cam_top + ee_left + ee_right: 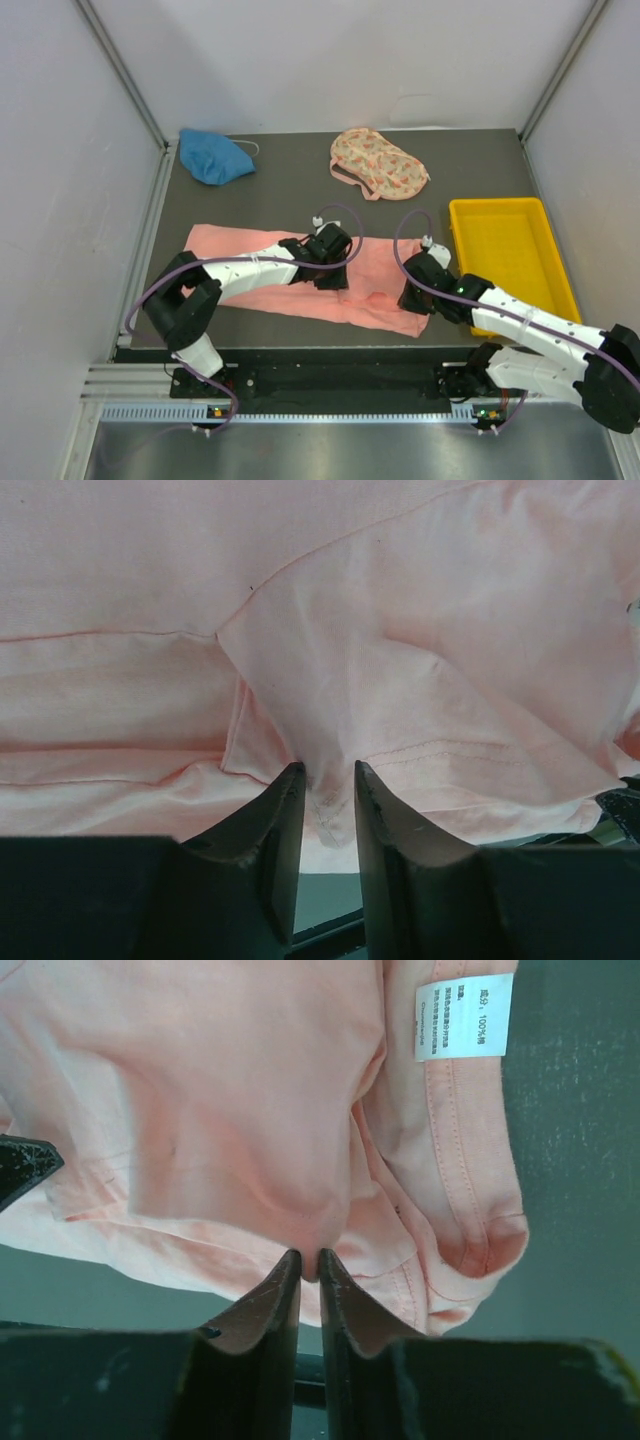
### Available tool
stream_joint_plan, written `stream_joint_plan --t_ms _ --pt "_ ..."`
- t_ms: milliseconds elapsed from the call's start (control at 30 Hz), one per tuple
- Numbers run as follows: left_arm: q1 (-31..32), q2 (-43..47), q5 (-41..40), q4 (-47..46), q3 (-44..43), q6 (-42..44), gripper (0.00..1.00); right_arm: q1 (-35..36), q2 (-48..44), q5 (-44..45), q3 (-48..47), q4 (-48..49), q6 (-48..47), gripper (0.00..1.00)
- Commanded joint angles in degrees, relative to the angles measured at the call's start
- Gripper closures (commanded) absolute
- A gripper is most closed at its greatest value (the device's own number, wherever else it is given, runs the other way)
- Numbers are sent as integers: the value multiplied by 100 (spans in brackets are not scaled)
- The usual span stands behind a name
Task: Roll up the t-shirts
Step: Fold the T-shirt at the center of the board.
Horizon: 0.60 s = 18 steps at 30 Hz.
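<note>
Top external shows me the pink shirt [232,243] lying flat as a long band across the near half of the bench [280,190], running from left of centre to just short of the yellow tray [505,250]. Both arms are bent down onto it. The left fingers [334,279] are at its middle and the right fingers [411,301] at its near right end. In the left wrist view, the left fingers [328,775] are closing around a small raised fold of pink cloth by a stitched hem, with only a narrow gap between them that the fabric fills. In the right wrist view, the right fingers [309,1257] are pressed nearly together, pinching a thin pleat of the same shirt. Just to the right of them I see the ribbed neckband [470,1160] and the white tag [463,1017] with printed text. At the far edge of the bench, well apart from the pink one, a blue shirt [213,155] sits bunched at the left. A floral shirt [378,163] is crumpled near the centre.
</note>
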<state>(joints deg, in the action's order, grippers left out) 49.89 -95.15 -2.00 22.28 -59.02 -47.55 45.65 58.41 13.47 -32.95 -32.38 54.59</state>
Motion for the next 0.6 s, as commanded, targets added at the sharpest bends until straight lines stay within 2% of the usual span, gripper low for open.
stream_joint_plan --t_ms 0,33,200,567 --pt "82 -82 -64 -145 14 -105 71 49 21 155 -142 118 -45 89" --pt "91 -91 -72 -145 14 -114 73 49 38 138 -142 127 -62 91" --pt "109 -65 -274 -5 -65 -158 99 67 39 164 -229 4 -141 99" --pt "100 163 -644 566 -426 -53 100 576 109 542 -1011 -813 -229 100"
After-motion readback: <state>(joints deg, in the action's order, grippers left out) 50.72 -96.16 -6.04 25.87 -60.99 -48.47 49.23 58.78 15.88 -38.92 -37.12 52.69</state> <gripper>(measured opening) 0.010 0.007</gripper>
